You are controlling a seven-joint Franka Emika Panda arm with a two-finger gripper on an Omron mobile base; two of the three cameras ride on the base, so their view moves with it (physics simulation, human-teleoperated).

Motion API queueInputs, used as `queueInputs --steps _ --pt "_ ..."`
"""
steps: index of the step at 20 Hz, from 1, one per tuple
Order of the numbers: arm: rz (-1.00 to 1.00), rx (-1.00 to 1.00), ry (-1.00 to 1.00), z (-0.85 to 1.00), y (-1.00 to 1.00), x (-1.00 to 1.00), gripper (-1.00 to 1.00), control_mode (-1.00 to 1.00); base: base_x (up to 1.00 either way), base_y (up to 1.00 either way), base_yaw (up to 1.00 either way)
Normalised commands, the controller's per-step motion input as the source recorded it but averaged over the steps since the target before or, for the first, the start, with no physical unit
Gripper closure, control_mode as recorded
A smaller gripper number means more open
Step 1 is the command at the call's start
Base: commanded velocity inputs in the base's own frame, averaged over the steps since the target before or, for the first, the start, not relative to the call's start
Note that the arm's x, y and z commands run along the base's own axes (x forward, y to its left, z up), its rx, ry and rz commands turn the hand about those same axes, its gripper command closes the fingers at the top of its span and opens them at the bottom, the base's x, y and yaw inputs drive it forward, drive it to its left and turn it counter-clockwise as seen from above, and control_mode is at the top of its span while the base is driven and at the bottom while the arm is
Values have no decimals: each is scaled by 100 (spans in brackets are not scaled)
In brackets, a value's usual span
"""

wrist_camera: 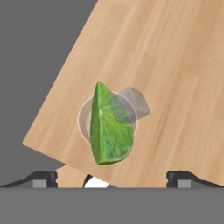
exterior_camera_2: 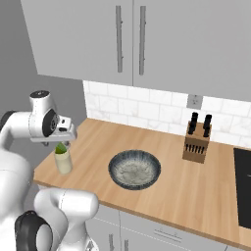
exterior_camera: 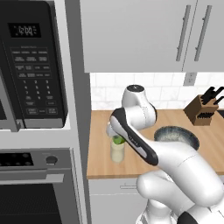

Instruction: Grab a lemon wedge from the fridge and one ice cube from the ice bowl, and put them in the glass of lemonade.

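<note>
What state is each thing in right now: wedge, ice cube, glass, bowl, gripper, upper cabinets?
lemon wedge: in the glass, pointed tip up, not gripped.
ice cube: sticking out over the glass's rim, beside the wedge.
glass of lemonade: upright on the counter.
ice bowl: upright, empty.
gripper: open, above the glass.
upper cabinets: doors shut.

Gripper (wrist_camera: 111, 177) directly above glass of lemonade (exterior_camera_2: 63, 162), fingertips (wrist_camera: 43, 177) apart, either side of it. Lemon wedge (wrist_camera: 109, 127) in glass mouth, right below gripper; ice cube (wrist_camera: 131, 104) touching wedge, sticking out over glass rim. Glass on counter (exterior_camera_2: 196, 196) near front edge. Ice bowl (exterior_camera_2: 134, 169) right of gripper; knife block (exterior_camera_2: 197, 139) farther right, toward wall.
</note>
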Motion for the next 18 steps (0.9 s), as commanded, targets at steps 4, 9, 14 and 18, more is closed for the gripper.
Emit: queueInputs --steps 4,9,14,18 --pt "0 0 0 0 -10 -17 -100 -100 0 0 0" --pt "0 1 -1 0 -5 -28 -100 -100 0 0 0" --pt "0 1 -1 0 -2 -31 -100 -100 0 0 0" --pt "0 3 -3 5 -1 -56 -100 -100 0 0 0"
